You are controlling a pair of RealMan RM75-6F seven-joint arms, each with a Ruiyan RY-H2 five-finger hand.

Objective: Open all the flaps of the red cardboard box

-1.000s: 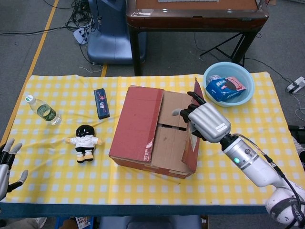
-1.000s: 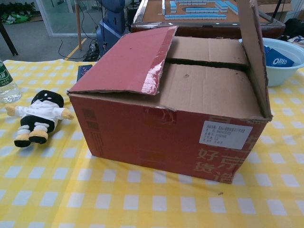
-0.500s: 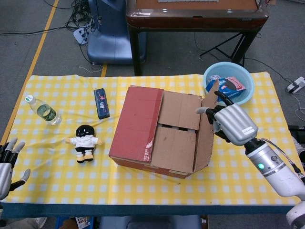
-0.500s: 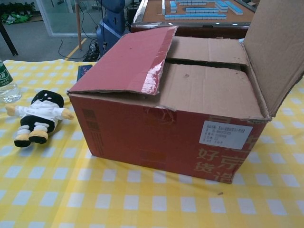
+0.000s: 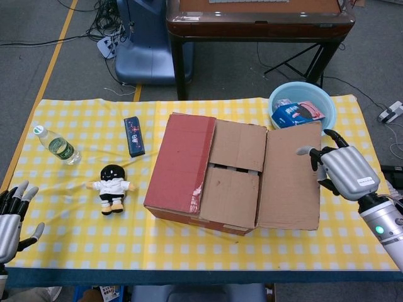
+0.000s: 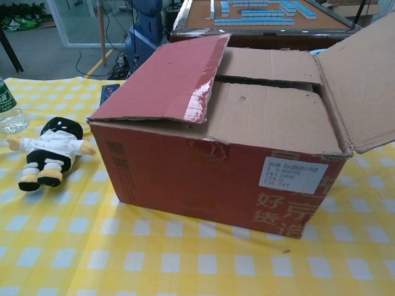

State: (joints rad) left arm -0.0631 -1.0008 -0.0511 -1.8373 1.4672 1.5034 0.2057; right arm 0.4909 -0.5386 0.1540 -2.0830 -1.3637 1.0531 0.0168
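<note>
The red cardboard box stands mid-table. Its right outer flap is folded out to the right, still tilted up, brown inside up. The left outer flap, red side up, still covers the left part of the top. Two brown inner flaps lie shut with a slit between them. My right hand hovers just past the opened flap's right edge, fingers spread, holding nothing. At the table's front left corner my left hand hovers with fingers apart, empty. Neither hand shows in the chest view.
A small doll lies left of the box. A water bottle sits further left and back, and a dark slim pack behind the doll. A blue bowl with snack packs stands behind the opened flap.
The right outer flap swung from upright out to the right, not yet flat. My right hand moved right and away with it. The left hand barely shifted.
</note>
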